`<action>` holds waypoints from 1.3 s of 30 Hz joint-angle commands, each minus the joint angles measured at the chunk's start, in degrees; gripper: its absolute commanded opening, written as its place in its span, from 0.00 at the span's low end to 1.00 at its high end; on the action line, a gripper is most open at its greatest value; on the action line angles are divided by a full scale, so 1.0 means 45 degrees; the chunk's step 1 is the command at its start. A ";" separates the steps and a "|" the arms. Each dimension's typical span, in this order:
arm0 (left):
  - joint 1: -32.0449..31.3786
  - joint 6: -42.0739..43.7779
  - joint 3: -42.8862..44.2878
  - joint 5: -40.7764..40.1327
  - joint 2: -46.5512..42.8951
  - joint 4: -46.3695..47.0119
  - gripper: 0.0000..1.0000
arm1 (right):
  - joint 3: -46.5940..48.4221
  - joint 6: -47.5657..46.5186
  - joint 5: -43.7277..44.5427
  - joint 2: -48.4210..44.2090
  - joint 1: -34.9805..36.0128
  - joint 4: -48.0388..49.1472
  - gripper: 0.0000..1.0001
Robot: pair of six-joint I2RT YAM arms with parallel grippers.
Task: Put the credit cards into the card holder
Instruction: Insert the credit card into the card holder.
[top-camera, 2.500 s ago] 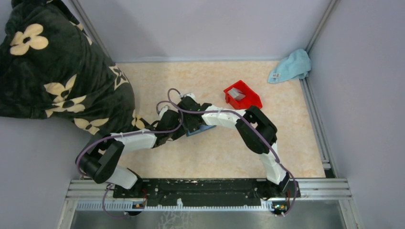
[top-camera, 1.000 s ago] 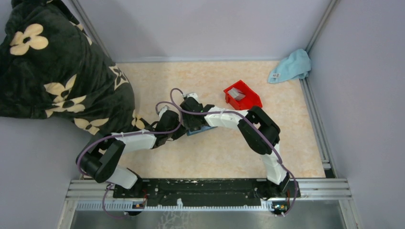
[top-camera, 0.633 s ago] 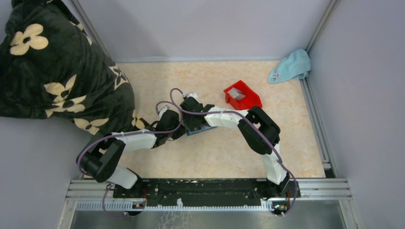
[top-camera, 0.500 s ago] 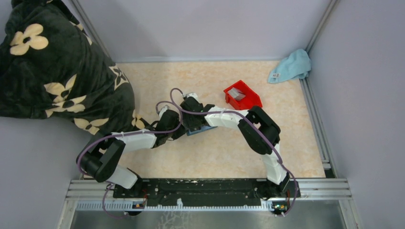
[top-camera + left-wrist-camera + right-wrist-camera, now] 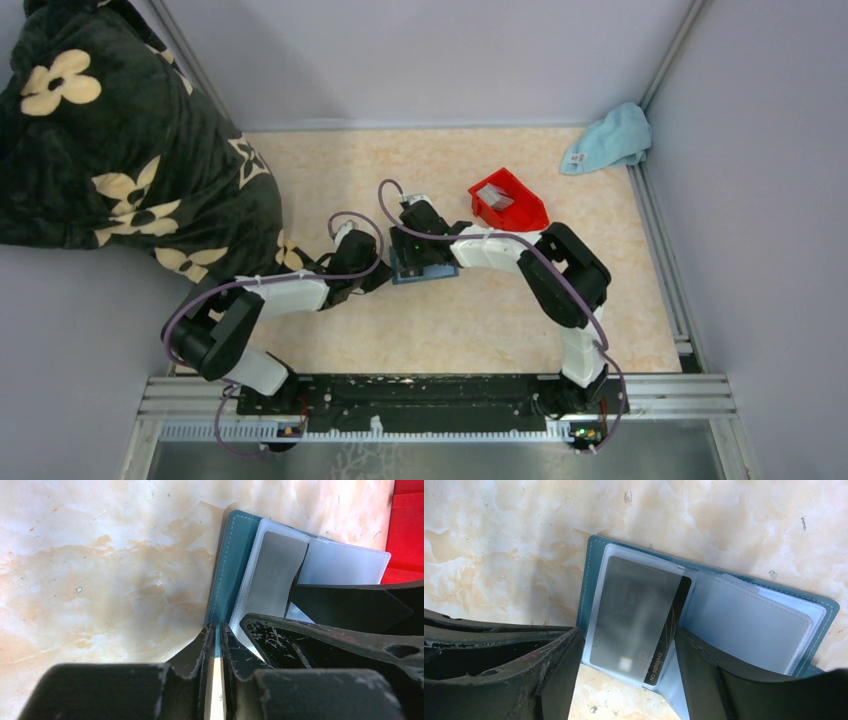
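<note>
Card holder (image 5: 227,575): teal cover with pale stitching and frosted translucent sleeves. Credit card (image 5: 631,615): grey-silver through the sleeve, its exposed edge black with gold digits. Table (image 5: 480,320): peach and cream marbling. Bin (image 5: 530,212): red, with grey contents. Cloth (image 5: 610,138): light blue. Blanket (image 5: 110,150): black with cream flowers. Arms (image 5: 285,295): white and black, with purple cables.

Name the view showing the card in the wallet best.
Right wrist: the card shows almost whole, partway in a clear sleeve. Left wrist shows it foreshortened and partly blocked; in top external it is mostly hidden.
</note>
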 commanded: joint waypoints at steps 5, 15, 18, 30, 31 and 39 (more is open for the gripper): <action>0.0059 0.0605 -0.0848 -0.0193 0.0755 -0.3221 0.17 | -0.1293 0.0210 0.0597 -0.1057 -0.1000 0.0690 0.69; 0.0068 0.0606 -0.0833 -0.0163 0.0831 -0.3175 0.17 | -0.1748 0.0403 0.0789 -0.1170 -0.1220 0.0944 0.58; 0.0078 0.0608 -0.0834 -0.0157 0.0831 -0.3148 0.17 | -0.1900 0.0456 0.0926 -0.1182 -0.1230 0.1074 0.51; 0.0077 0.0604 -0.0868 -0.0061 0.1022 -0.2979 0.17 | -0.1920 0.0014 0.1068 -0.1108 -0.1198 0.1010 0.02; 0.0063 0.0608 -0.0872 -0.0057 0.1058 -0.2970 0.17 | -0.1905 -0.0012 0.1051 -0.1107 -0.1186 0.1028 0.01; 0.0073 0.0607 -0.0831 -0.0036 0.1134 -0.2906 0.17 | -0.1815 -0.0289 0.1017 -0.1069 -0.0937 0.1043 0.00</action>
